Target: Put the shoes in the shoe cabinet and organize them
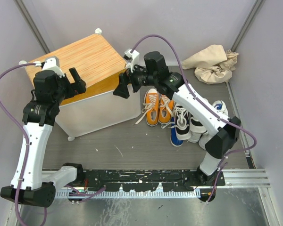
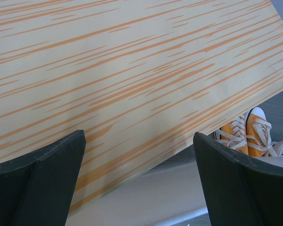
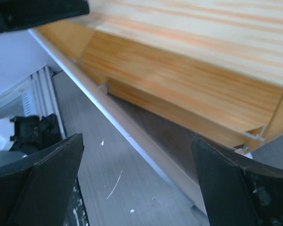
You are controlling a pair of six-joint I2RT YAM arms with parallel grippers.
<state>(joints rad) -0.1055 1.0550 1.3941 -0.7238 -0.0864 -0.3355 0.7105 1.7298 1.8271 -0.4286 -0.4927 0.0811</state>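
The task is only just getting under way, I judge. The shoes (image 1: 179,117) are all lying on the worktop (image 1: 113,141), at 3 o'clock from the shoe cabinet (image 1: 85,59), with none visibly stowed. The left gripper (image 1: 77,79), spread and empty, is hovering over the cabinet's top. The right gripper (image 1: 122,84), also spread and empty, is hanging at its 3 o'clock edge. All the loading is remaining.

One shoe cabinet (image 1: 85,61). Orange sneakers (image 1: 152,106): two. Black sneakers (image 1: 181,121), white soles: two. Blue sneakers (image 1: 175,140): two showing, partly covered. White sneakers (image 1: 196,137): count unclear, arm in front. Crumpled cloth (image 1: 212,63): one. Robot arms (image 1: 30,141): two.
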